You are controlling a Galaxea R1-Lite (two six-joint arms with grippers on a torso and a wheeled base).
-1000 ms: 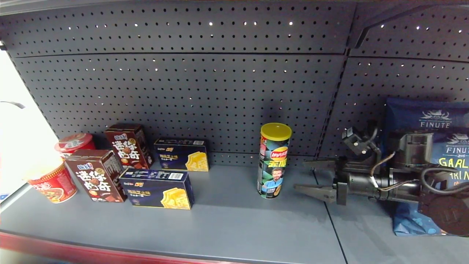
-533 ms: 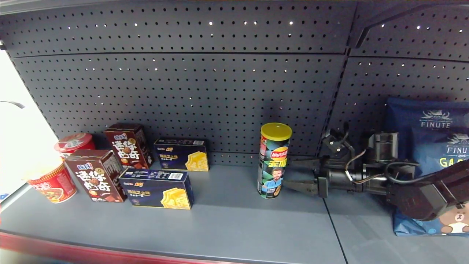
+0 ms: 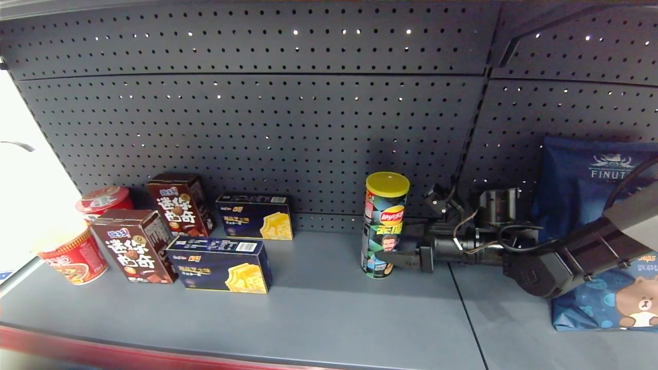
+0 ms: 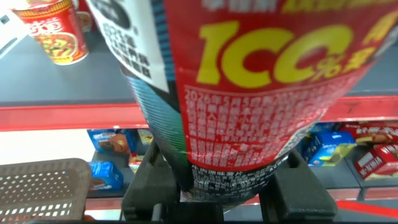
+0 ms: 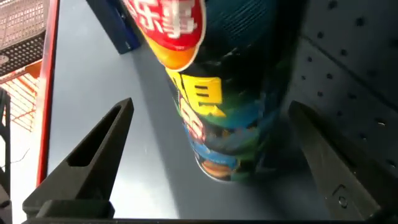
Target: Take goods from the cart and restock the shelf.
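Right tool (image 3: 393, 245) straddles the upright chip can (image 3: 385, 226) on the shelf (image 3: 318, 308), with the grasp not yet made.

The right tool's fingers are spread. One lies in front of the can's lower half and the other behind it, close to the pegboard back panel (image 3: 308, 144), so the can stands between them near the tips. I judge this to be a grasp being lined up, probably to reposition the can. The next move calls for an even squeeze low on the body that neither tips the tall, narrow tube nor scrapes the panel. The can has a yellow lid, a dark green-and-black wrap and a red badge. The left tool (image 4: 224, 183) pinches a red snack canister (image 4: 249, 93), apparently the next item to go on the shelf.
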